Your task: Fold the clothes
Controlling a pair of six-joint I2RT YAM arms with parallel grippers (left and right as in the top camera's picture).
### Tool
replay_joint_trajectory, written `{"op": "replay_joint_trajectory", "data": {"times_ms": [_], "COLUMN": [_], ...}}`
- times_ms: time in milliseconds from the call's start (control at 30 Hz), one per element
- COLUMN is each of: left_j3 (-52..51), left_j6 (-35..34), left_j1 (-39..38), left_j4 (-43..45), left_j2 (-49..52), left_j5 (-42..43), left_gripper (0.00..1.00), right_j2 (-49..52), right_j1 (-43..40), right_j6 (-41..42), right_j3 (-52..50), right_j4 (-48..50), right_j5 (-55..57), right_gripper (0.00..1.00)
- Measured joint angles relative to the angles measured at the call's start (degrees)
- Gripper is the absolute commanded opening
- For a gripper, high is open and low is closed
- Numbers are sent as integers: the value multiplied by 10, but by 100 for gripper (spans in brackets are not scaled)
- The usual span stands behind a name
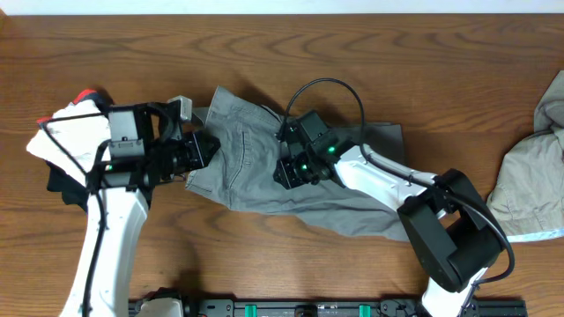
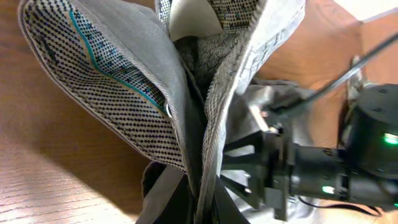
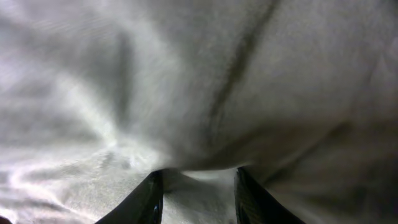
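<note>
Grey shorts (image 1: 256, 180) lie mid-table, the left gripper (image 1: 210, 150) pinching their nine o'clock edge. The right gripper (image 1: 285, 173) presses the cloth, jaws apart; any grip unclear.

Both arms are rocking the same look: the left arm (image 1: 107, 238) and right arm (image 1: 377, 180) are wearing glossy white shells on the long links, with chunky black housings (image 1: 449, 233) sitting at the joints. Small green lights (image 1: 330, 150) are glowing on the right one's black wrist block, and a thin black cable (image 1: 330, 82) is looping out of it. Black wires (image 1: 91, 198) are running along the left arm too. The right end effector (image 3: 198, 175) is showing two dark, smooth fingers (image 3: 149, 199).
</note>
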Motion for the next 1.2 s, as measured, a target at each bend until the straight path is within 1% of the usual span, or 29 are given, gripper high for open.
{"op": "replay_joint_trajectory", "data": {"times_ms": [200, 433, 700, 833, 1067, 1200], "left_j3": [0, 0, 14, 39, 68, 83], "left_j6": [0, 0, 3, 8, 9, 10], "left_j1": [0, 3, 17, 17, 17, 16], "left_j4": [-2, -3, -7, -22, -55, -75], "left_j2": [-37, -40, -40, -40, -40, -40], "left_j5": [2, -16, -25, -25, -26, -23], "left_gripper": [6, 6, 6, 6, 6, 6], "right_j2": [0, 0, -12, -18, -18, -18], "right_j1": [7, 10, -27, -40, -27, -18], "right_j6": [20, 28, 26, 26, 30, 42], "right_j3": [0, 0, 0, 0, 0, 0], "right_j4": [24, 28, 6, 0, 4, 31], "right_j5": [1, 1, 1, 3, 14, 16], "right_gripper": [36, 37, 35, 35, 34, 33]}}
